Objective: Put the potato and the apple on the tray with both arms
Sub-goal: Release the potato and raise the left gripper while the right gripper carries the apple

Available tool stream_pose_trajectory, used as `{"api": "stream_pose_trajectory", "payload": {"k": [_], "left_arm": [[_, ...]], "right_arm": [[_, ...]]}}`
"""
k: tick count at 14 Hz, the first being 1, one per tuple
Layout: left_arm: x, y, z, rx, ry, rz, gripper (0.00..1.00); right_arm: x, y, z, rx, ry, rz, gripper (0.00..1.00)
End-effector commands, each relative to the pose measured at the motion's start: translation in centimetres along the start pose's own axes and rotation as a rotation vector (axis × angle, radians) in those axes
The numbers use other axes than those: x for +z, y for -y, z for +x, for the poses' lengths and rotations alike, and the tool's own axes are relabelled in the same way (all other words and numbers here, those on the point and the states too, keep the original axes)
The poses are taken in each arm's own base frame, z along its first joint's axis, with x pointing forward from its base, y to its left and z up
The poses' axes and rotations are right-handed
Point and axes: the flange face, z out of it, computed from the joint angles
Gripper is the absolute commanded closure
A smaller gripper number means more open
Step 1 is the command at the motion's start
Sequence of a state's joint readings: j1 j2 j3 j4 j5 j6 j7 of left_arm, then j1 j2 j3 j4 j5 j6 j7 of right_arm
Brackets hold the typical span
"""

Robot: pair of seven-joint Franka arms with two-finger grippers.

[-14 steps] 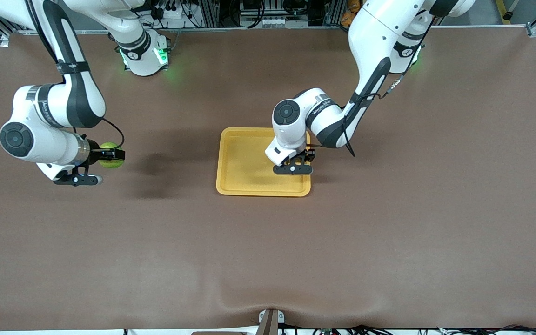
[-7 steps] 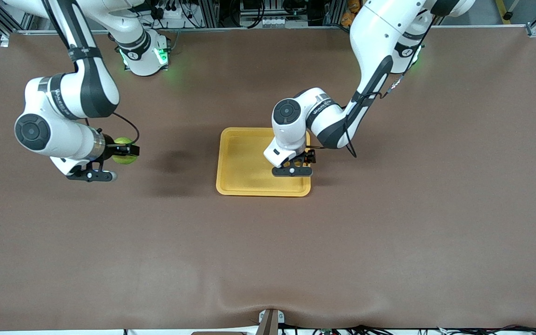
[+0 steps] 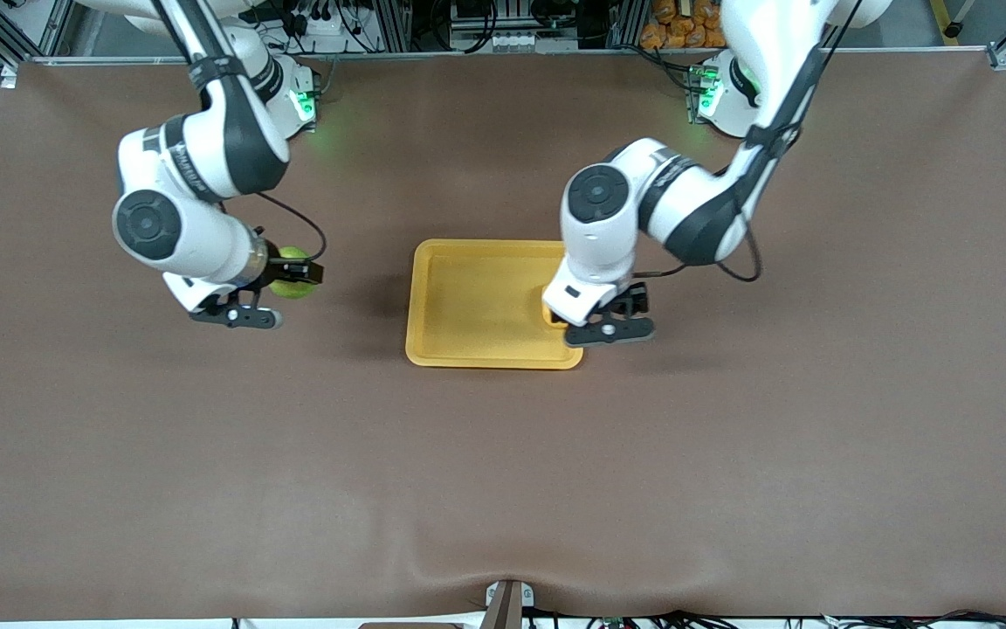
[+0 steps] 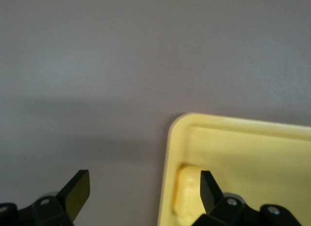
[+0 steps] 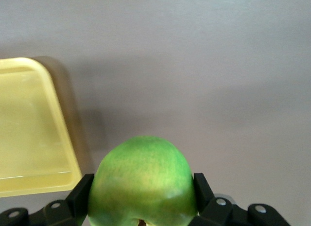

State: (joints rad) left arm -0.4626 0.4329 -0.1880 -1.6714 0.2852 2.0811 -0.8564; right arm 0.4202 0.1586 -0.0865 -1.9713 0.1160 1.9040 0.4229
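Right wrist view: we note right gripper (image 5: 141, 199) clamping the apple (image 5: 143, 180) mid-girth, firm, probably slick; left gripper (image 4: 141, 194) spread empty.

Front view: the potato (image 3: 548, 313) shows only as a small yellow sliver at the tray (image 3: 477, 301) rim; the left arm's wrist covers the rest, along with the tray corner toward the left arm's end. The left gripper (image 3: 621, 307) fingers are mostly hidden under the wrist body.

Left wrist view: the potato (image 4: 187, 194) is partly covered by one finger (image 4: 210, 192) and cut off by the picture edge. The tray (image 4: 243, 153) runs out of frame.

Right wrist view: the apple (image 5: 143, 182) is cut off at the picture edge; its stem dimple barely shows. The right gripper (image 5: 143, 197) fingers show only as tips beside the apple. The tray (image 5: 29, 138) is cropped.
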Motion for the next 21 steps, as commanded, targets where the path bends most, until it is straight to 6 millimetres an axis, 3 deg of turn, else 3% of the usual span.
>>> {"api": "stream_pose_trajectory", "payload": {"k": [1, 7, 12, 16, 21], "left_arm": [[-4.4, 3.7, 2.0, 0.007, 0.056, -0.014, 0.00], [-11.2, 14.1, 5.1, -0.032, 0.105, 0.017, 0.00], [-15.9, 22.0, 5.7, 0.089, 0.122, -0.004, 0.00], [-19.6, 26.8, 5.1, 0.111, 0.120, -0.033, 0.00], [-23.1, 31.3, 5.2, 0.126, 0.074, -0.040, 0.00]], "right_arm": [[-0.4, 3.1, -0.8, 0.046, -0.018, 0.016, 1.00], [3.8, 11.7, -2.0, 0.145, -0.019, 0.033, 1.00], [8.6, 18.7, -2.0, 0.234, 0.008, 0.007, 1.00], [11.8, 21.0, -1.5, 0.277, 0.027, 0.047, 1.00], [14.2, 21.0, -0.7, 0.291, 0.016, 0.042, 1.00]]}}
